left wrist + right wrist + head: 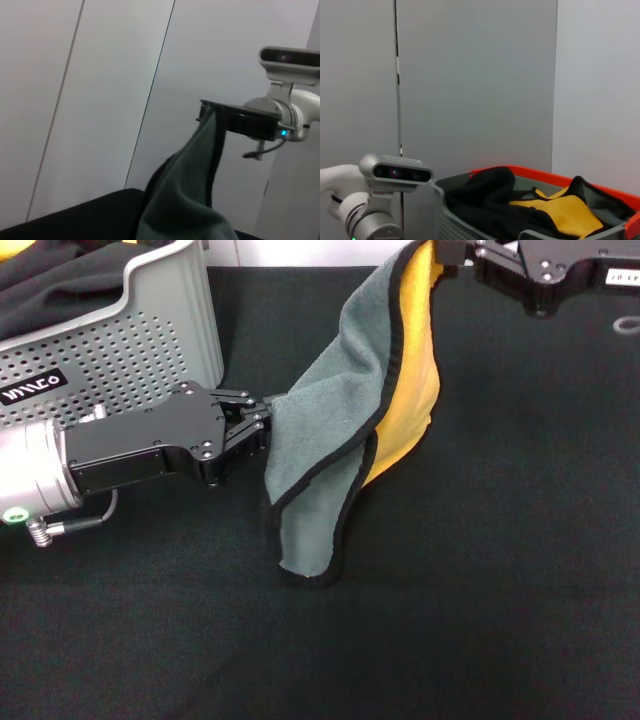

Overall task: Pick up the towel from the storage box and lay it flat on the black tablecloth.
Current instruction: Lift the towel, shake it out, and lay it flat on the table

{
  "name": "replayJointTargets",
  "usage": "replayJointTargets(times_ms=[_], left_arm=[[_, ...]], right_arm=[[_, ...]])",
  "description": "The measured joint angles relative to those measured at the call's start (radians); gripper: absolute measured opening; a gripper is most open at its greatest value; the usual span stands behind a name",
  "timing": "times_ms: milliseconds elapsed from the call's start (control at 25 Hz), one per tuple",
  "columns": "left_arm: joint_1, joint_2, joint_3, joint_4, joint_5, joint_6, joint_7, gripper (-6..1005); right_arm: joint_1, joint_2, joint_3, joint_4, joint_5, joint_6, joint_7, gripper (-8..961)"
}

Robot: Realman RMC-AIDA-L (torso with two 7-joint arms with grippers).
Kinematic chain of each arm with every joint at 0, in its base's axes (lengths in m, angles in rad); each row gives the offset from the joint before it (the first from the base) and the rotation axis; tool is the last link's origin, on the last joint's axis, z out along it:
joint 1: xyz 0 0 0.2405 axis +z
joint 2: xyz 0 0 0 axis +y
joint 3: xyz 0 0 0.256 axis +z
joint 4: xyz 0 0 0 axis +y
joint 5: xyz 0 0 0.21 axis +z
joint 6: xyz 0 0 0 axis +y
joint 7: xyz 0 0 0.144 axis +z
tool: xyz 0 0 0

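Black tablecloth (pixel 480 620): one towel (pixel 330 450) (two grippers (pixel 262 425) (pixel 440 255) clamping)

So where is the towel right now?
In the head view the towel hangs mid-scene above the tablecloth, right of the box, stretched between the left hand and the right hand.

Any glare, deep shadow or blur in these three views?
Head view: even light, the black tablecloth reads very dark, the towel sharp. Left wrist view: the towel's near folds look soft, the right gripper is clearer. Right wrist view: flat light, no glare on the storage box.
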Motion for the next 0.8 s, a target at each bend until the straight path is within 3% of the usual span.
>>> replayJointTargets(times_ms=[280,560,800], left_arm=[[-0.001,-0.002,0.0,0.0,0.009,-0.01,-0.001,73],[0.014,-0.004,-0.005,-0.001,0.004,-0.028,-0.006,77],[0.019,-0.006,0.0,-0.01,0.008,-0.028,-0.007,189]], right_arm=[[0.03,0.016,0.014,-0.012,-0.032,0.011,0.001,5],[0.02,0.024,0.027,-0.148,-0.038,0.013,0.027,6],[0.017,0.037,0.05,-0.252,-0.091,0.03,0.07,6]])
